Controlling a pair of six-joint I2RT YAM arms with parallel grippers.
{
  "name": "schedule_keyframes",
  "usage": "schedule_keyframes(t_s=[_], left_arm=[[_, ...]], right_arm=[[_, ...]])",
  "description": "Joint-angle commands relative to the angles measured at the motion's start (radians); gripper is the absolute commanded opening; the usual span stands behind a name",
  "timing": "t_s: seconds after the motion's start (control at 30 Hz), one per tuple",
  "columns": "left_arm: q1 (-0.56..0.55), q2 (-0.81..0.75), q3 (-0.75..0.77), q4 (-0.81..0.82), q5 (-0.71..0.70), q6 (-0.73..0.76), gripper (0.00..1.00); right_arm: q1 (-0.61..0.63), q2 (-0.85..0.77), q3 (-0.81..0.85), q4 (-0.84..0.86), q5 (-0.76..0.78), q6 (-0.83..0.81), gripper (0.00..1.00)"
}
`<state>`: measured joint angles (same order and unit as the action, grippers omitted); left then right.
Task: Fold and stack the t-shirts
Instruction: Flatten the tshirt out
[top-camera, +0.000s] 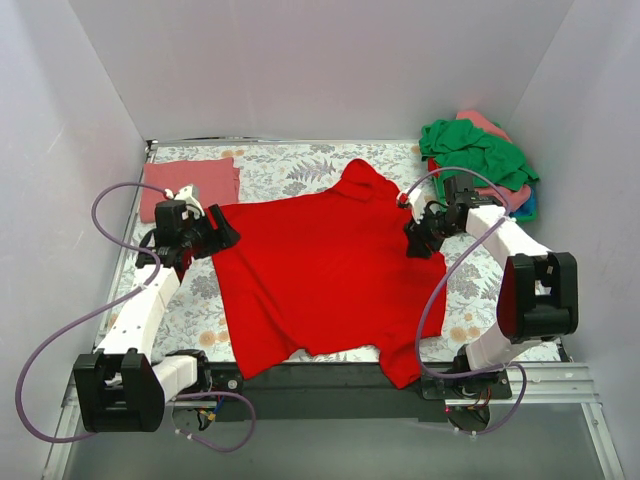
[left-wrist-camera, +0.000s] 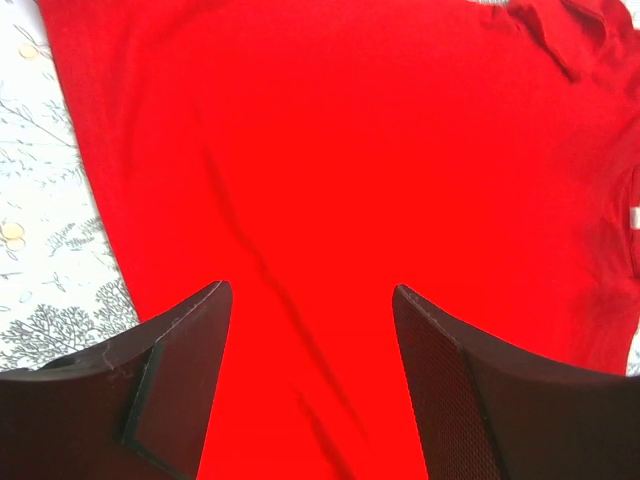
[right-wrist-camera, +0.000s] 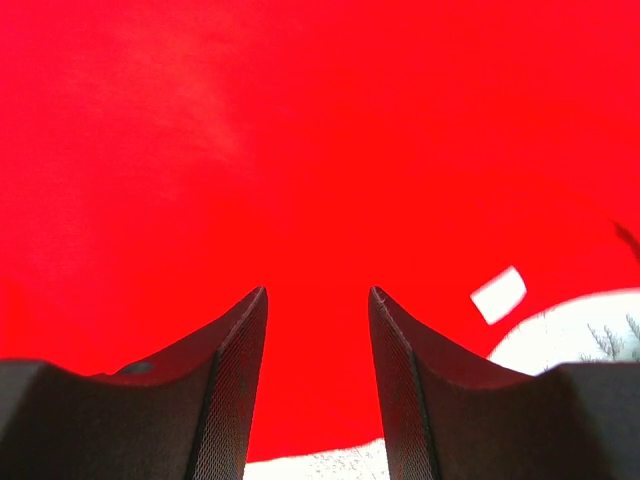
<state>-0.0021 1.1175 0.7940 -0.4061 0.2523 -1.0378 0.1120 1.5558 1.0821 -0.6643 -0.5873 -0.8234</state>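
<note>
A bright red t-shirt (top-camera: 325, 275) lies spread out in the middle of the table, a sleeve and one bottom corner hanging over the front edge. It fills the left wrist view (left-wrist-camera: 380, 150) and the right wrist view (right-wrist-camera: 300, 150). My left gripper (top-camera: 226, 232) is open over the shirt's left edge. My right gripper (top-camera: 414, 240) is open over the shirt's right edge, near a white tag (right-wrist-camera: 498, 295). A folded salmon-pink t-shirt (top-camera: 190, 185) lies at the back left. A heap of green (top-camera: 478, 152), pink and blue t-shirts sits at the back right.
The floral grey tablecloth (top-camera: 290, 165) covers the table. White walls enclose the back and both sides. The table's black front edge (top-camera: 320, 378) runs between the arm bases.
</note>
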Motion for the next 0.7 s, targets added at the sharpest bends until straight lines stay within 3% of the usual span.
schedule_keyframes(t_s=[0.0, 0.3, 0.67], left_arm=[[-0.001, -0.048, -0.044, 0.059, 0.045, -0.002, 0.64], [0.001, -0.088, -0.107, 0.107, 0.062, -0.011, 0.64], [0.001, -0.07, -0.11, 0.127, 0.096, -0.019, 0.63]], right_arm=[[-0.003, 0.036, 0.006, 0.069, 0.136, 0.115, 0.51], [-0.02, 0.069, -0.027, 0.103, 0.282, 0.179, 0.51], [-0.101, 0.052, -0.108, 0.12, 0.305, 0.193, 0.5]])
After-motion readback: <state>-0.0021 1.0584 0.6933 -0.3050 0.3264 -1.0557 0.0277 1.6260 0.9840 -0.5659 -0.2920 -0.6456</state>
